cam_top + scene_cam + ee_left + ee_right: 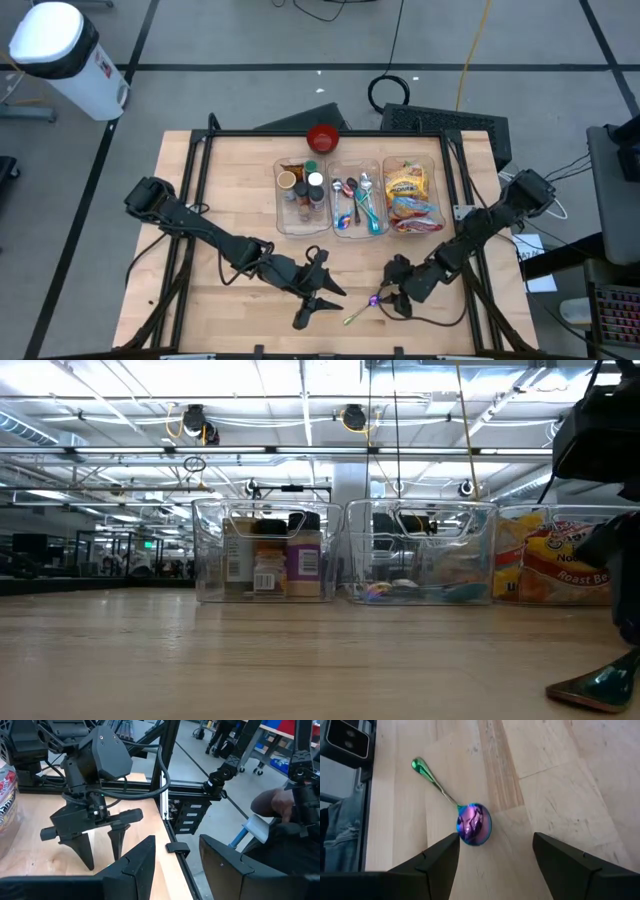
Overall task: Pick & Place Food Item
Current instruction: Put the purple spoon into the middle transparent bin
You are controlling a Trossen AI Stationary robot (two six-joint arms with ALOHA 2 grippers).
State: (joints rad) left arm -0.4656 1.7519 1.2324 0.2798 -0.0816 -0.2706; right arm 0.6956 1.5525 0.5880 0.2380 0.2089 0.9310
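1. Right gripper (pixel 492 857) hangs low over the bench (pixel 230 190), fingers apart, holding nothing.
2. The iridescent spoon (pixel 470 822) lies flat on the wood just ahead of those fingers, bowl toward them.
3. Left gripper (pixel 318 295) is held well above the bench, fingers apart, empty.
4. Three clear bins (pixel 357 225) line the back, the snack packets (pixel 412 195) in the rightmost one.

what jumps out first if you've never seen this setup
Probably the iridescent spoon lying alone on the bare wood near the table's front edge, its purple bowl just ahead of the open right gripper. Next, the row of three clear bins at the table's middle, holding jars, cutlery and snack packets, with a red bowl behind them.
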